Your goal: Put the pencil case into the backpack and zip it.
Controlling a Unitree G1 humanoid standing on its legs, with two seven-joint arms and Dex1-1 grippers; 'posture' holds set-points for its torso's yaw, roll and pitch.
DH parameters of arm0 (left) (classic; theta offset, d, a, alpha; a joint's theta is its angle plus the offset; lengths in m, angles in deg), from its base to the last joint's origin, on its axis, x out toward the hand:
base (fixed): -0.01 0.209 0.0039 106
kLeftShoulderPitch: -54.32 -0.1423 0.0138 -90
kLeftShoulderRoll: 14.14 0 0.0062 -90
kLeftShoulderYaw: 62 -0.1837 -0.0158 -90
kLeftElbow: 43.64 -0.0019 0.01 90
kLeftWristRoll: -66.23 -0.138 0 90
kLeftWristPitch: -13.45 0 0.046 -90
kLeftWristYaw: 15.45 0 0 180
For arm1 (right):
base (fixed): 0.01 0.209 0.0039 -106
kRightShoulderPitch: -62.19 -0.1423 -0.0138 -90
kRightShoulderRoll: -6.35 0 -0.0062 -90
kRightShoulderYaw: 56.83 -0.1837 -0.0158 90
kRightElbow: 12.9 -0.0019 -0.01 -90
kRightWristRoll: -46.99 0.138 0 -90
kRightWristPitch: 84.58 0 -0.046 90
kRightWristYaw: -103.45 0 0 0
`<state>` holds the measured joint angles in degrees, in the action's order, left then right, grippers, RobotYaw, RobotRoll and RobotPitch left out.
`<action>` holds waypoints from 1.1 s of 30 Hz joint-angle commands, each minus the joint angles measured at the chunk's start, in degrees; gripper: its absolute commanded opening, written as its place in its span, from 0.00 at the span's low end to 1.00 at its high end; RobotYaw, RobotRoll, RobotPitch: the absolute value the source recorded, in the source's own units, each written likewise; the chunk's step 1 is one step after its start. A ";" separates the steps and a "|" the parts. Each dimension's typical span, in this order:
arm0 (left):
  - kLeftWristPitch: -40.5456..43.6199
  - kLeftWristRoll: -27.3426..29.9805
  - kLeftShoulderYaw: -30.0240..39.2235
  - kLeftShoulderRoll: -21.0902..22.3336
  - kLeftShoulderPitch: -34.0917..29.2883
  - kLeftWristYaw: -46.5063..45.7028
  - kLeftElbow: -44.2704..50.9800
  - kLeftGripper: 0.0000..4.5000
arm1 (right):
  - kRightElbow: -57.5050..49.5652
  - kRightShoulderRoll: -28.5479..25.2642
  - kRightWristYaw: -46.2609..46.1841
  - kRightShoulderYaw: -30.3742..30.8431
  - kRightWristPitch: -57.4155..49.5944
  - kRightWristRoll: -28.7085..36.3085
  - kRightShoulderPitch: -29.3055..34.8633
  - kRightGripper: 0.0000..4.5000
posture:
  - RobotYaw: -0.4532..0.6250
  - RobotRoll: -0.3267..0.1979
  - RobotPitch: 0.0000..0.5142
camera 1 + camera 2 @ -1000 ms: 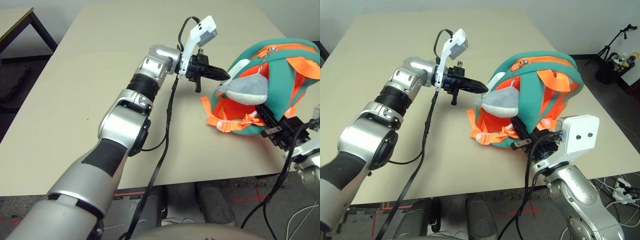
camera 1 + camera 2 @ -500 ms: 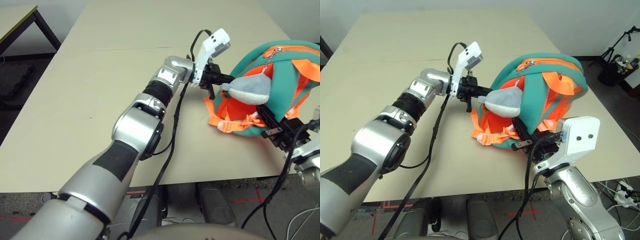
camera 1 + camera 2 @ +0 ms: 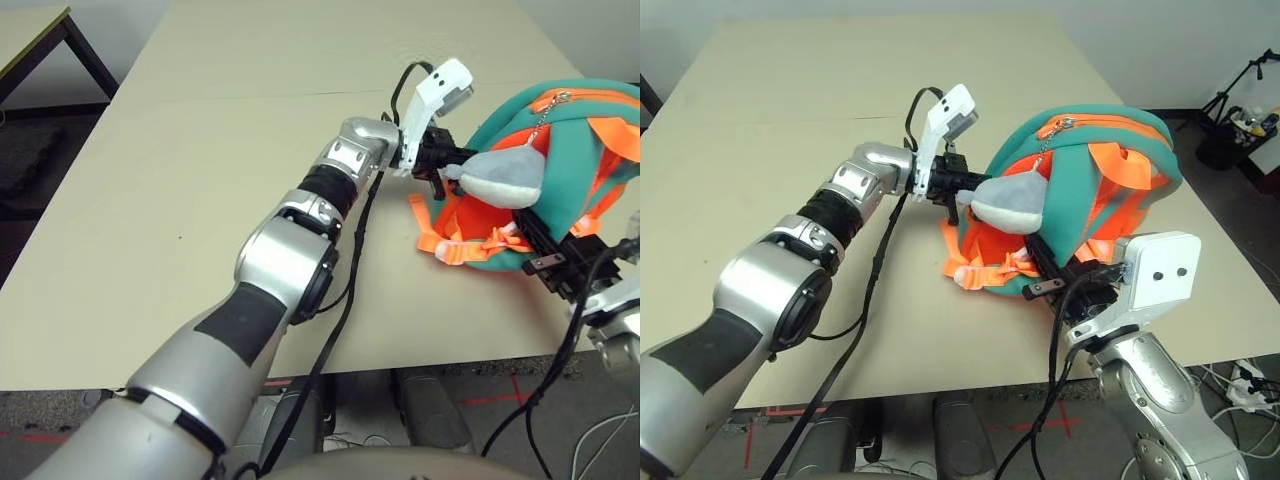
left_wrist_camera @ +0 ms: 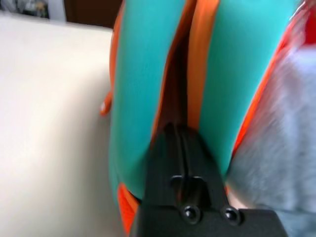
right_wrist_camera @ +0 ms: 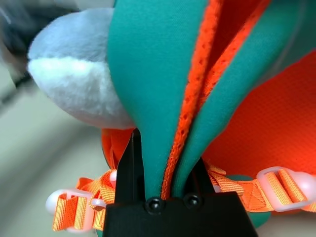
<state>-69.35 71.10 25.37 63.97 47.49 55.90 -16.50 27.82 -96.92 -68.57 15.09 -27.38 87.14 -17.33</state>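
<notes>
The teal and orange backpack (image 3: 565, 140) stands near the table's right side, with a grey plush shark charm (image 3: 500, 178) hanging on its front. My left gripper (image 3: 452, 160) reaches behind the charm. In the left wrist view its fingers (image 4: 168, 148) lie together, tips against the orange zip seam (image 4: 197, 74). My right gripper (image 5: 165, 153) is shut on a teal strap with orange mesh lining (image 5: 163, 89) at the backpack's lower front (image 3: 1040, 250). A metal zip pull (image 3: 1065, 124) sits on top of the backpack. The pencil case is out of view.
The beige table (image 3: 200, 150) stretches wide to the left and back. The backpack sits close to the table's right edge (image 3: 1200, 250). A second table (image 3: 40, 40) stands off to the far left, and a stand with small items (image 3: 1240, 110) is on the floor at the right.
My left gripper has moved right, from clear of the backpack to against its side behind the shark charm. The right gripper and the backpack have stayed put.
</notes>
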 commanded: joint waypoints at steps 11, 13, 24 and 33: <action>9.15 0.49 -10.42 19.70 -15.64 9.27 48.91 1.00 | 5.65 0.60 3.62 2.77 0.87 -1.53 -4.04 0.05 | 0.28 0.62 0.27; 7.23 -0.44 -12.21 19.83 -17.53 8.00 50.72 1.00 | 6.58 0.79 4.01 3.14 1.01 -1.94 -4.75 0.05 | 0.29 0.62 0.27; -3.57 -4.72 -17.14 14.27 -17.45 0.48 46.26 1.00 | 8.11 2.09 4.61 2.93 1.22 -3.20 -5.73 0.05 | 0.26 0.62 0.26; -8.50 -6.59 -18.76 8.91 -15.80 -2.68 39.38 1.00 | 7.71 3.01 4.51 2.91 1.44 -4.09 -5.44 0.05 | 0.24 0.62 0.25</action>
<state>-77.17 65.35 7.59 73.69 30.81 53.89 24.21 35.59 -94.34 -64.49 16.76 -25.93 83.26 -23.20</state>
